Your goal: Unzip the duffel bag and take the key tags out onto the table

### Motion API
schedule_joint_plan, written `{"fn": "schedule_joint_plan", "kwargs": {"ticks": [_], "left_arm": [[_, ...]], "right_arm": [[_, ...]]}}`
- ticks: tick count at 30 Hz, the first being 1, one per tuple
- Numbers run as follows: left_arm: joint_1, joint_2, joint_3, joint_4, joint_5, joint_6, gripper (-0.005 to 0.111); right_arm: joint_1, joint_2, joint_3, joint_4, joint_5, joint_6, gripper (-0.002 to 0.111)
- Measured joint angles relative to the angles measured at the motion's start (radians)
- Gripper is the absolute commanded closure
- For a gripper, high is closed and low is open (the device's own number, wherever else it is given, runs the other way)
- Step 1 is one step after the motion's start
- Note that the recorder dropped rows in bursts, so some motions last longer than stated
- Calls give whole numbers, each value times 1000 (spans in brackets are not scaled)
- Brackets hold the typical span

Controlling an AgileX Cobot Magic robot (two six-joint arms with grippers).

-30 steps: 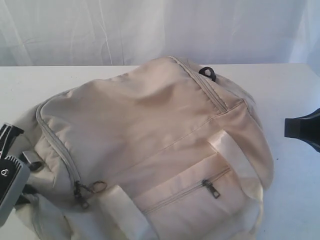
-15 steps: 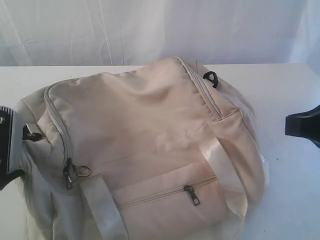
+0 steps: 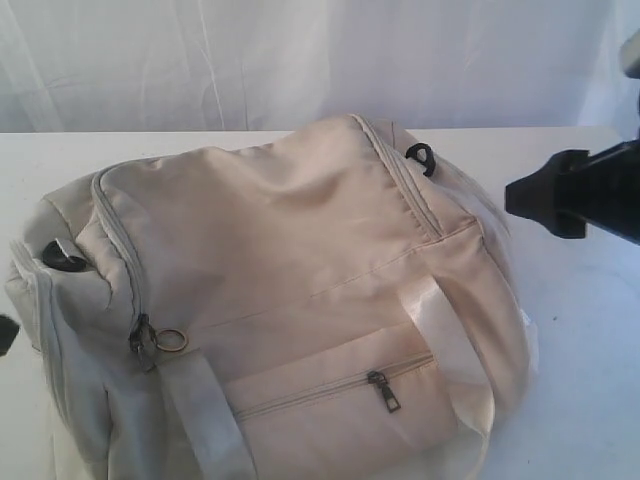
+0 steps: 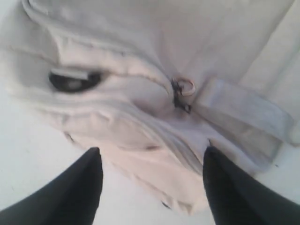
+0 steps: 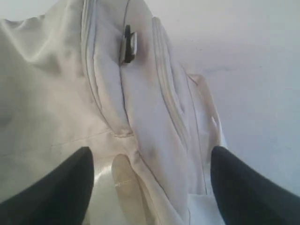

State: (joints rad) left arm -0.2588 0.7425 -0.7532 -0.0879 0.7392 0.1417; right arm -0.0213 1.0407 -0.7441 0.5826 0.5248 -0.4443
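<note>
The beige duffel bag (image 3: 300, 270) lies on the white table (image 3: 585, 350) with its main zip closed. Its zipper pulls with a metal ring (image 3: 165, 340) sit at the bag's left end, and the side pocket's pull (image 3: 383, 390) faces front. The key tags are hidden. My left gripper (image 4: 152, 157) hovers open over the bag's left end (image 4: 140, 136), short of the ringed pulls (image 4: 182, 90) and holding nothing. My right gripper (image 5: 150, 154), open too, hangs over the bag's right end by a pale strap (image 5: 124, 183); it shows as a dark shape (image 3: 535, 197) in the exterior view.
A black D-ring (image 3: 420, 155) sticks up at the bag's far right end and another (image 3: 62, 258) at the left end. Bare tabletop (image 5: 253, 70) lies right of the bag. A white curtain (image 3: 300, 60) hangs behind the table.
My left gripper has drawn back to the left, almost out of the exterior view. The right gripper has moved up and left, closer to the bag. The bag has settled slightly.
</note>
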Motion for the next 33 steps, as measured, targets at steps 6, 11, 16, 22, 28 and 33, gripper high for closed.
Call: {"fn": "schedule_joint_plan", "kwargs": {"ticks": [6,11,16,22,28,33], "left_arm": [[0,27,17,0,135,-189,42],[0,66,31,-52,109,-263,42],[-5,89,31,-144,62,-261,42],[-6,117,31,-157,47,-256,42],[-6,129,55,-157,22,-246,42],[-6,129,123,-178,-51,-241,42]], "right_arm": [[62,197,-80,55,13,-121,42],[92,326,-140,55,8,-142,47],[92,402,-156,51,-6,-143,84],[92,408,-160,-21,30,-80,108],[92,315,-164,-266,118,161,108],[92,201,-162,-388,246,297,108]]}}
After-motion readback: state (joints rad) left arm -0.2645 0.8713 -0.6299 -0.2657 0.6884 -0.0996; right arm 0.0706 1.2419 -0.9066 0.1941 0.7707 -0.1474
